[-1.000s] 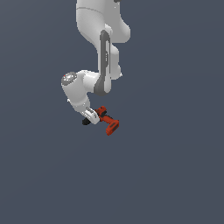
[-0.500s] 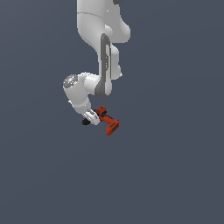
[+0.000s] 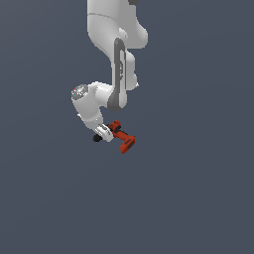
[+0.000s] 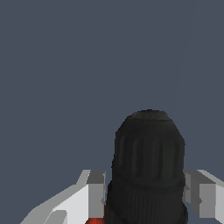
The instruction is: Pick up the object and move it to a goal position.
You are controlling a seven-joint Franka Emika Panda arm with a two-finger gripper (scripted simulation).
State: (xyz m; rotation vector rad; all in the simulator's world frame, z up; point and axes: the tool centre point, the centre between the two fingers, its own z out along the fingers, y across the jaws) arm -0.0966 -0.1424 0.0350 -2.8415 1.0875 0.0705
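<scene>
A: Gripper (image 3: pixel 105 133) at the end of the white Panda arm (image 3: pixel 116 59), hanging over plain grey ground. Clamped on what?

B: Clamped on the toy power drill (image 3: pixel 122 137), red-orange, L-shaped. Held by the body, just behind the black chuck (image 3: pixel 96 138).

A: Lie of the drill against the gripper?

B: Crosswise between the jaws. Chuck poking out past the gripper toward the exterior view's left; red body running out the other way, toward the exterior view's right and a little downward. Flared handle base (image 3: pixel 127 145) at the far, lower end, clear of the fingers.

A: Same story from the wrist camera?

B: Yes. Ribbed black chuck (image 4: pixel 148 166) filling the middle, with a white finger (image 4: pixel 89 192) close on one side and another (image 4: pixel 203 192) on the other. Touching the drill, probably; hard to be sure at this coarse render. Sliver of red body (image 4: pixel 94 221) just at the frame edge.

A: Height over a desk, or nearness to any edge or corner?

B: No desk edge or corner visible to place it by. Only flat grey all round.
</scene>
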